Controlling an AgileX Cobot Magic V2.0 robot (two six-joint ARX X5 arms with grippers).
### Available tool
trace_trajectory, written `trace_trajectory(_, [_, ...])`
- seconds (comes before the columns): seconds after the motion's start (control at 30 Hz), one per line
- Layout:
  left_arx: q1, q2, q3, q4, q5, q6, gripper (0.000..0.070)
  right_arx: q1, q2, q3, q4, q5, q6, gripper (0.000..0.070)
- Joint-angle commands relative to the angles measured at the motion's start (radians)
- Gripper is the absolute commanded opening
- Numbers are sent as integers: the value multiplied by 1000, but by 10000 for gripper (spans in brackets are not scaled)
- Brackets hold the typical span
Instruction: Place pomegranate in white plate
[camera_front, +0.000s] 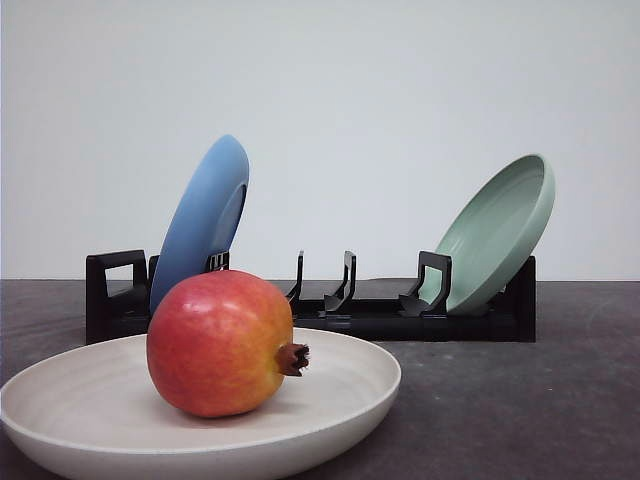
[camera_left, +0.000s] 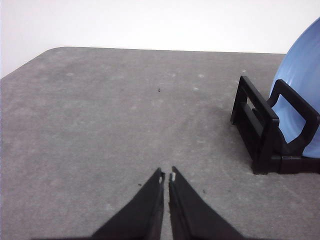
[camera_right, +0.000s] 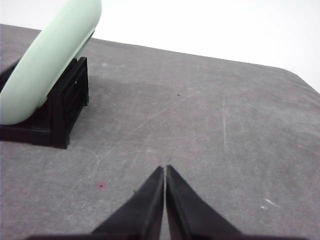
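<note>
The left tool (camera_left: 166, 176) hangs low with its two dark fingers pressed together at the tips, holding nothing; the right tool (camera_right: 164, 169) matches it, fingers closed tip to tip, empty

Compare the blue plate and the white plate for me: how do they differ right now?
The blue plate stands on edge, leaning in the black rack; the white plate lies flat on the table. The blue plate is empty; the white plate holds the pomegranate. Both are round, shallow, matte dishes.
</note>
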Motion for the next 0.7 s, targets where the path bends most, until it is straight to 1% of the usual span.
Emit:
trace_trajectory(0.0, [1, -2, -9, -5, -4, -3, 0, -1, -1, -5, 11, 2, 11, 0])
trace_trajectory(0.67, [1, -2, -9, -5, -4, -3, 0, -1, -1, -5, 11, 2, 11, 0])
